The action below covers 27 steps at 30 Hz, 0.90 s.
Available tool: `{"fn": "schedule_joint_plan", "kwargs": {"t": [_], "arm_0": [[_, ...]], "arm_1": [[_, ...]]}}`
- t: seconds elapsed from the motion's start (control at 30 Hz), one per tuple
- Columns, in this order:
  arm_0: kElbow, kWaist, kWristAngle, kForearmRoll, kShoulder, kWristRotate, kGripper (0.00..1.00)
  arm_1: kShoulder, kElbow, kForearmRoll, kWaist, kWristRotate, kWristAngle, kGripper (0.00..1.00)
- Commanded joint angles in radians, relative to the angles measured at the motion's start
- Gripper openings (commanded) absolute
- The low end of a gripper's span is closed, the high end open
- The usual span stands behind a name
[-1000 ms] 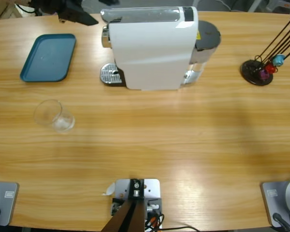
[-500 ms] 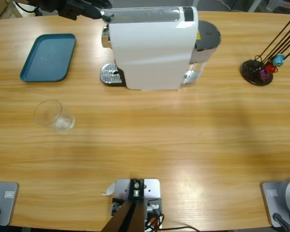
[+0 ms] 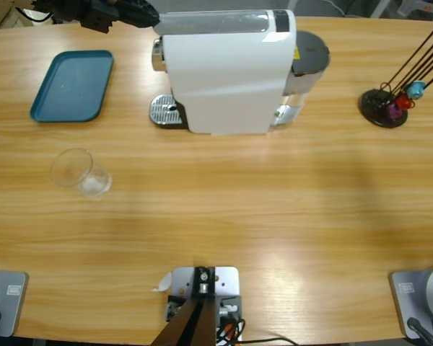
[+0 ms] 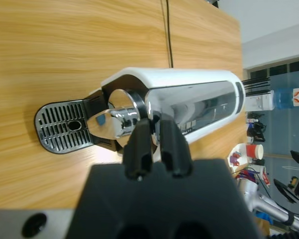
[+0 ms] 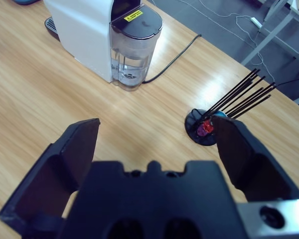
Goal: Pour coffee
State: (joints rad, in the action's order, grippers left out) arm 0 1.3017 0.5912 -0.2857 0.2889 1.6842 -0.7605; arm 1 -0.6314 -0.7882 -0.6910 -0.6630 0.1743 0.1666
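Table (image 3: 274, 216) of pale wood carries coffee machine (image 3: 227, 68), teal tray (image 3: 72, 85), empty tumbler (image 3: 79, 173); left gripper (image 4: 157, 142) narrow, right gripper (image 5: 157, 137) wide.

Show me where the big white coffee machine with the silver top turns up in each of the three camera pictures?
High view: the white coffee machine stands at top centre of the wooden table.
Left wrist view: it lies across the middle, just beyond the left gripper, whose jaws are shut.
Right wrist view: it is at the top left.
Shared landmark: the perforated metal drip tray at the machine's front.
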Motion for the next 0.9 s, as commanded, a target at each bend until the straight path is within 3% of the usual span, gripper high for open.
{"fn": "schedule_joint_plan", "kwargs": {"t": [0.03, 0.6, 0.73, 0.77, 0.8, 0.83, 0.9], "arm_0": [[0.038, 0.014, -0.106, -0.063, -0.017, -0.005, 0.000], [0.062, 0.035, -0.121, -0.063, -0.132, -0.005, 0.000], [0.050, 0.064, -0.141, -0.122, -0.127, 0.040, 0.022], [0.046, 0.076, -0.153, -0.134, -0.127, 0.092, 0.614], [0.039, 0.086, -0.134, -0.134, -0.135, 0.167, 0.898], [0.017, 0.099, -0.082, -0.133, -0.151, 0.255, 0.981], [-0.049, 0.118, 0.021, -0.116, -0.204, 0.388, 0.991]], "arm_1": [[-0.038, 0.023, 0.010, -0.003, -0.016, 0.017, 0.977], [-0.037, 0.026, 0.019, -0.003, -0.016, 0.017, 0.977], [-0.037, 0.025, 0.017, -0.003, -0.016, 0.017, 0.979], [-0.040, 0.021, 0.013, -0.003, -0.022, 0.016, 0.983], [-0.053, 0.006, -0.002, -0.001, -0.042, 0.019, 0.987], [-0.077, -0.022, -0.027, 0.010, -0.058, 0.032, 0.990], [-0.113, -0.072, -0.032, 0.052, -0.100, 0.077, 0.997]]}}
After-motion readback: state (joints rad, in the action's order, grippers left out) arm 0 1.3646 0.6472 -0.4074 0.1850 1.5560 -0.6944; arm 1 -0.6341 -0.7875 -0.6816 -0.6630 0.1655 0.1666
